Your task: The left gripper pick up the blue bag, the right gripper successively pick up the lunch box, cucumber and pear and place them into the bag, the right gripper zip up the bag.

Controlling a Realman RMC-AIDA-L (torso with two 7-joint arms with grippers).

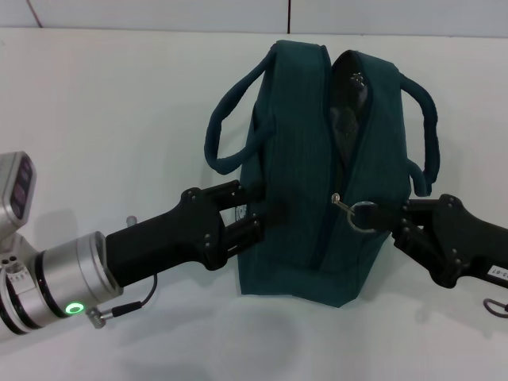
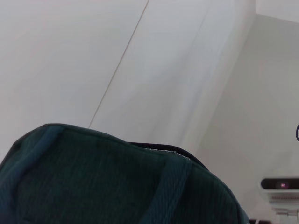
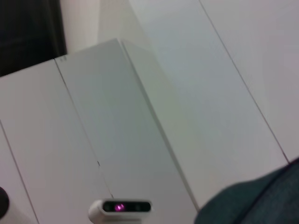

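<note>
The blue bag point(image 1: 317, 167) stands upright in the middle of the white table, and it also shows in the left wrist view as blue bag fabric point(image 2: 117, 186) and in the right wrist view as a blue bag corner point(image 3: 261, 200). Its zipper is closed along the near part and gapes open at the far end. My left gripper point(image 1: 258, 213) reaches in from the lower left and clamps the bag's left side. My right gripper point(image 1: 390, 216) comes from the right, shut on the metal zipper ring point(image 1: 363, 216). The lunch box, cucumber and pear are out of view.
The white table point(image 1: 103, 119) surrounds the bag, with a white wall behind it. A cable loop point(image 1: 496, 308) lies near the right arm. A small white camera unit point(image 3: 120, 207) shows in the right wrist view.
</note>
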